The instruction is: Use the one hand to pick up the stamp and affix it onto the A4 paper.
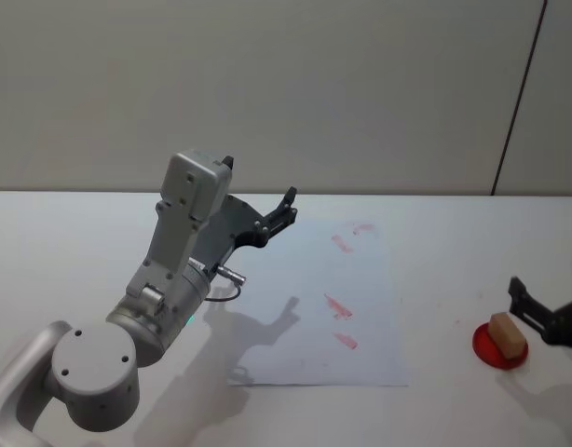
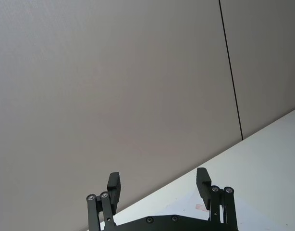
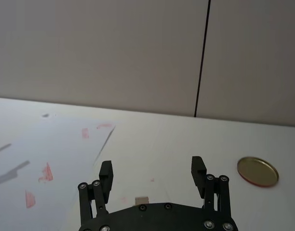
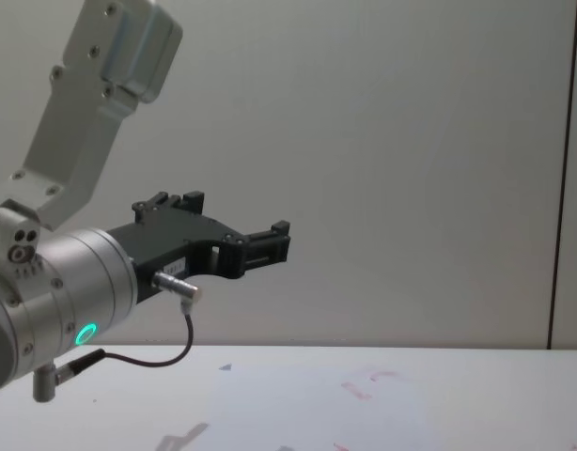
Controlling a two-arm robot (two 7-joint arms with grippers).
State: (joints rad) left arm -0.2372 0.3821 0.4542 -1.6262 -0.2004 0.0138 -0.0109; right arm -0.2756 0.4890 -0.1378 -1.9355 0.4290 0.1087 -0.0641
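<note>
The stamp [image 1: 507, 335] lies on a small red disc [image 1: 484, 354] at the right of the white worktop [image 1: 81, 242], well apart from the paper [image 1: 305, 317]. The paper lies flat in the middle and bears a few red marks [image 1: 340, 307]. The right claw [image 3: 152, 173] is low at the right edge of the head view. Its jaws are spread wide and hold nothing, and one finger [image 1: 520, 294] is just beside the stamp; whether they touch cannot be told. In the right wrist view a sliver of the stamp [image 3: 141, 199] shows close in front of the claw's body, in line with the gap between the jaws, and a round gold disc [image 3: 257, 171] lies on the worktop farther off. The left claw [image 1: 286, 210] is raised above the far left part of the paper, also wide and empty, pointing toward the wall [image 4: 411, 141].
</note>
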